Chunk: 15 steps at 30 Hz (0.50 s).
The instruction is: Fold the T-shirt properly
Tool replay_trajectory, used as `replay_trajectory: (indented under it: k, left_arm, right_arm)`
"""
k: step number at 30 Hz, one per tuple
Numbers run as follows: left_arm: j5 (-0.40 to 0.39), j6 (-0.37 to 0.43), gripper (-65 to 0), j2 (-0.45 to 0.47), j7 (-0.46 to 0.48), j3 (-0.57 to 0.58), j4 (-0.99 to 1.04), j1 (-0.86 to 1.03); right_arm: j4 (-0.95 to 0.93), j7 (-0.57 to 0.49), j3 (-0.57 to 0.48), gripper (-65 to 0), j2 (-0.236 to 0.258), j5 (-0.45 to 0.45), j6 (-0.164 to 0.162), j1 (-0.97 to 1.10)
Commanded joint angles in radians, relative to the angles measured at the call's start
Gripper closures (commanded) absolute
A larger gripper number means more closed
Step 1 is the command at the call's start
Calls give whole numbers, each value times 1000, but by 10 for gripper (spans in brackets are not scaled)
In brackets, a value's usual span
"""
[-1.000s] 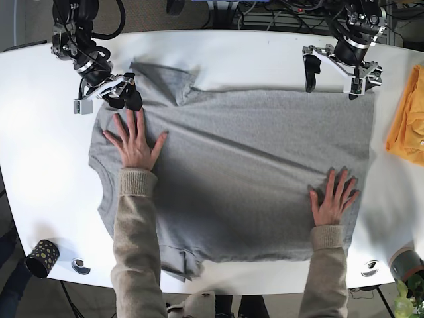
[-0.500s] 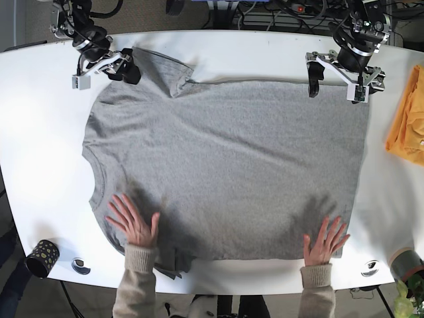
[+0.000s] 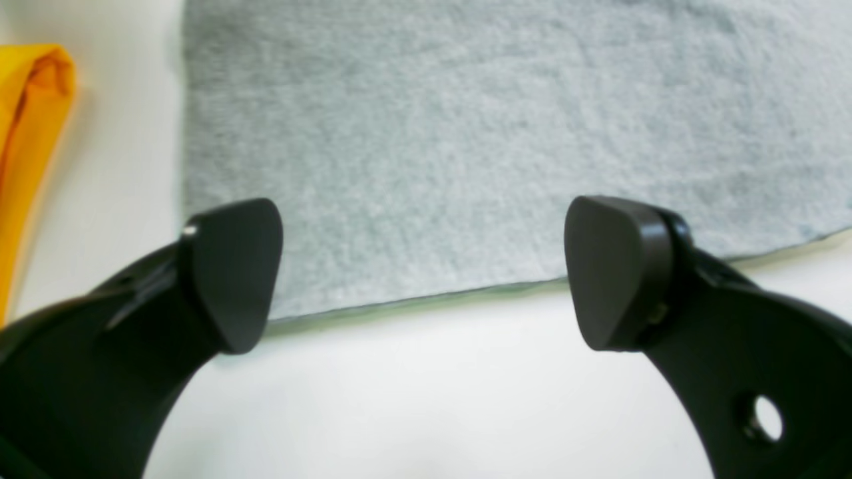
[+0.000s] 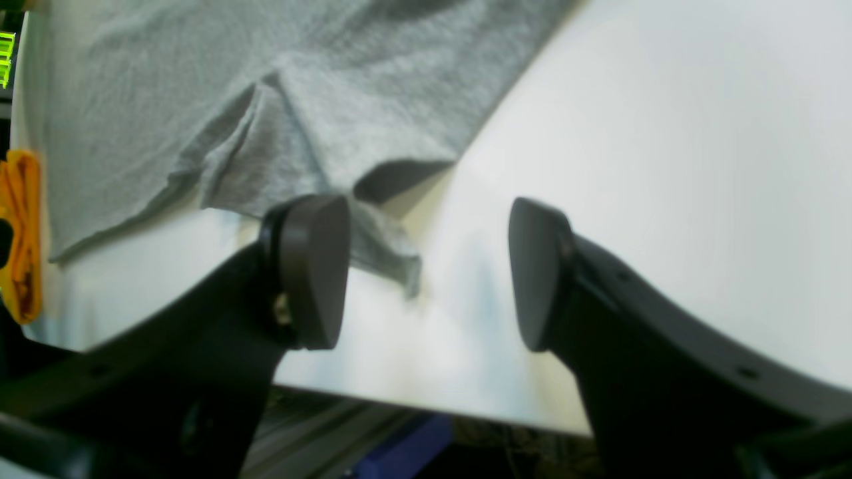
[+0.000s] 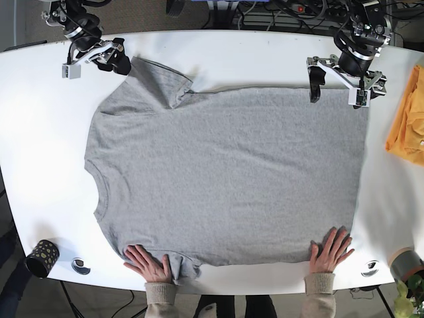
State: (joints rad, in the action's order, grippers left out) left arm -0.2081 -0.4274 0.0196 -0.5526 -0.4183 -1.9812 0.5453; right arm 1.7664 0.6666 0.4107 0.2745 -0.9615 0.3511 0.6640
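A grey T-shirt (image 5: 225,172) lies spread flat on the white table (image 5: 40,152), collar to the left, hem to the right. My left gripper (image 5: 336,89) is open and empty over the shirt's far right corner; the left wrist view shows its jaws wide apart (image 3: 426,273) across the far side edge. My right gripper (image 5: 94,65) is open and empty at the far left, just off the upper sleeve (image 5: 159,79). In the right wrist view the sleeve's tip (image 4: 393,256) lies between the open gripper's (image 4: 426,273) fingers. Two human hands (image 5: 149,262) (image 5: 331,250) rest on the shirt's near edge.
A yellow cloth (image 5: 407,119) lies at the table's right edge, also in the left wrist view (image 3: 26,133). A black patterned cup (image 5: 41,257) and a small round item (image 5: 81,265) sit at the near left corner. A dark can (image 5: 405,264) stands at the near right.
The two hands slid from mid-shirt back to the near edge, flattening the cloth. My right gripper moved up and left, away from the sleeve. My left gripper barely moved.
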Motion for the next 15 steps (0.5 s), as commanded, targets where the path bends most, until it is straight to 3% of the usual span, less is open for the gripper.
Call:
replay_trajectory:
  k: [1,8,15]
  left_arm:
    - [-14,-1,-650,4,24,-3,-16,0]
    - [-14,-1,-650,4,24,-3,-16,0]
    - [-12,-1,-650,6,24,-3,-16,0]
  right_arm:
    - [22,-6,3,-363,-14,-12,13,13]
    - [14,0,-77,-363,-22,-6,15,3]
    - [-63,5,-83,-363,-19,-6,15,-65]
